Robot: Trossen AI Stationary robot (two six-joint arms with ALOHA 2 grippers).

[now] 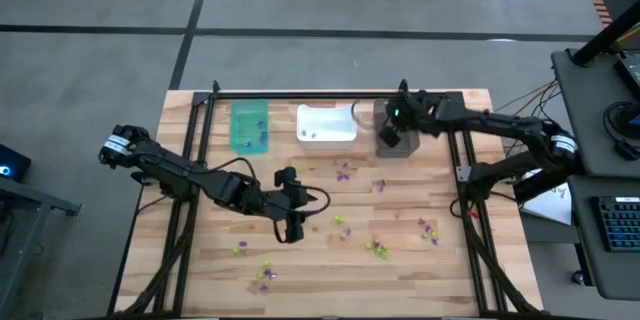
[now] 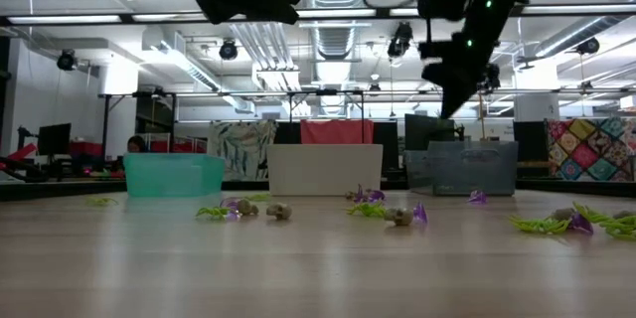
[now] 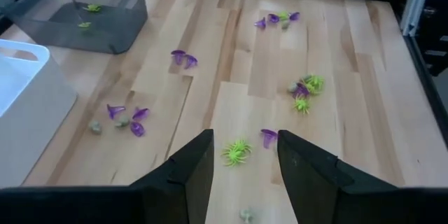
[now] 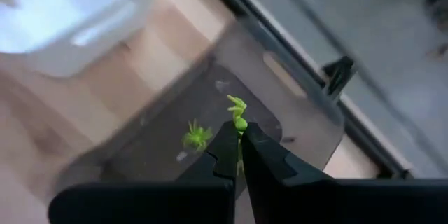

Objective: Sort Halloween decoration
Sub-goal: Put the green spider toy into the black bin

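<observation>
Small purple, lime-green and greyish Halloween trinkets (image 1: 344, 171) lie scattered over the wooden table. My left gripper (image 3: 241, 161) hangs open above the table's middle. Between its fingers, in the left wrist view, a green spider (image 3: 236, 151) and a purple trinket (image 3: 269, 137) lie on the wood below. My right gripper (image 4: 239, 140) is over the dark bin (image 1: 393, 132) at the far edge, shut on a lime-green trinket (image 4: 238, 112). Another green trinket (image 4: 197, 136) lies on that bin's floor. My right gripper pinches the lime-green trinket's lower end (image 4: 239, 124) between its two fingertips. The fingers slant down from above the bin. The rest of the trinket sticks out past the tips, lifted clear over the dark bin's inside.
A teal bin (image 1: 250, 127) and a white bin (image 1: 326, 123) stand left of the dark one along the far edge. More trinkets lie near the front (image 1: 265, 278) and at the right (image 1: 430, 228). Black frame rails (image 1: 190, 160) run along both table sides.
</observation>
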